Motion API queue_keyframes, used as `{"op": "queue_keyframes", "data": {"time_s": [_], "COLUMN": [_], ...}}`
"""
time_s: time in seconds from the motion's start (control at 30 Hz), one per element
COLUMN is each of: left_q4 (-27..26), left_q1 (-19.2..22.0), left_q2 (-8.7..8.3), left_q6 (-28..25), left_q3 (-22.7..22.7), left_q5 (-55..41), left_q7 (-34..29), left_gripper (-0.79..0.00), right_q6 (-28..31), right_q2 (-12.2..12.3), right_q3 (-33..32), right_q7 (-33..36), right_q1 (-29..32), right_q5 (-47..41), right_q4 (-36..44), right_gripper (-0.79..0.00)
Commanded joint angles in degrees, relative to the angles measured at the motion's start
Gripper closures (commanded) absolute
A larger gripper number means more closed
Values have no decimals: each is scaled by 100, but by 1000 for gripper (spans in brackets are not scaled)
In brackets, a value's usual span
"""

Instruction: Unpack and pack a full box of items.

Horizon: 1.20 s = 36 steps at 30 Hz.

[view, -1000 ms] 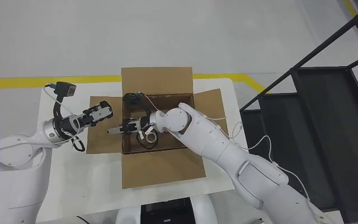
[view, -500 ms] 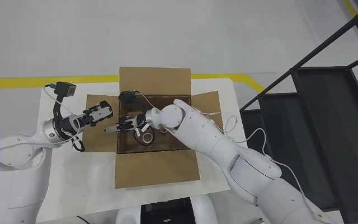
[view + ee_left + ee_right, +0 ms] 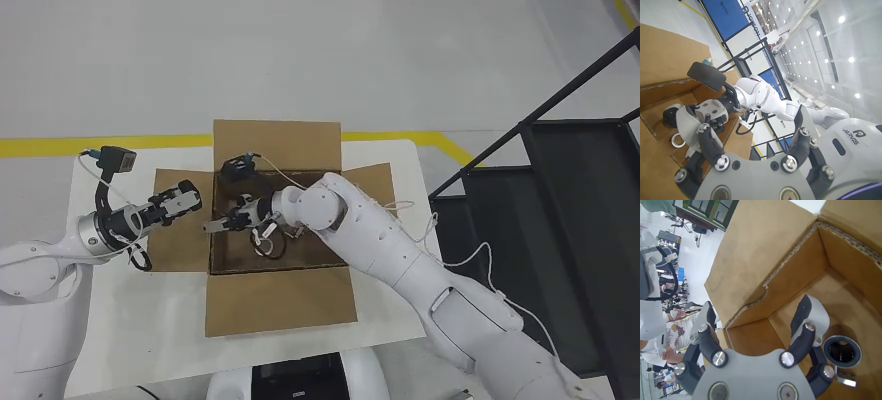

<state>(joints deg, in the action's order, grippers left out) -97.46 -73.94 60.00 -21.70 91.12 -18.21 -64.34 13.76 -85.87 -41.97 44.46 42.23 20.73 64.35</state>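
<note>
An open cardboard box [image 3: 278,140] stands on the white table [image 3: 120,330] with its flaps folded out. My right gripper [image 3: 212,227] is open at the box's left wall; in the right wrist view the gripper [image 3: 757,302] has one finger inside the box and the other outside the wall. A black-and-silver ring [image 3: 842,351] lies on the box floor just beside the inner finger and shows again as the ring [image 3: 677,141]. My left gripper [image 3: 190,197] hovers open over the left flap, holding nothing, and as the gripper [image 3: 741,113] it faces the right arm's wrist [image 3: 728,98].
The front flap [image 3: 280,298] lies flat toward the table's near edge, and the left flap [image 3: 172,245] covers the table under my left gripper. A dark metal stair frame [image 3: 560,190] stands to the right of the table.
The box has slid a little to the left with my right gripper at its left wall. That gripper then pulled back slightly to the right. My left arm has stayed still.
</note>
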Motion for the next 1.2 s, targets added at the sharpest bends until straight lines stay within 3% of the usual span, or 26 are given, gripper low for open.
{"op": "queue_keyframes", "data": {"time_s": [0.0, 0.3, 0.43, 0.63, 0.9, 1.17], "left_q4": [0, 0, 0, 0, 0, 0], "left_q1": [0, 0, 0, 0, 0, 0], "left_q2": [0, 0, 0, 0, 0, 0], "left_q6": [0, 0, 0, 0, 0, 0], "left_q3": [0, 0, 0, 0, 0, 0], "left_q5": [0, 0, 0, 0, 0, 0], "left_q7": [0, 0, 0, 0, 0, 0], "left_gripper": [-785, -785, -785, -785, -785, -785], "right_q6": [-9, 369, 541, 429, -511, -1034], "right_q2": [149, 627, 725, 721, 604, 397], "right_q3": [-288, -1321, -1446, -1054, -320, 186], "right_q7": [185, 1042, 976, 325, -412, -295], "right_q1": [284, 1196, 1359, 1378, 1250, 1027], "right_q5": [75, 382, 913, 2305, 4243, 4726], "right_q4": [438, 1787, 1987, 1963, 1709, 1273], "right_gripper": [-785, -785, -785, -785, -785, -785]}}
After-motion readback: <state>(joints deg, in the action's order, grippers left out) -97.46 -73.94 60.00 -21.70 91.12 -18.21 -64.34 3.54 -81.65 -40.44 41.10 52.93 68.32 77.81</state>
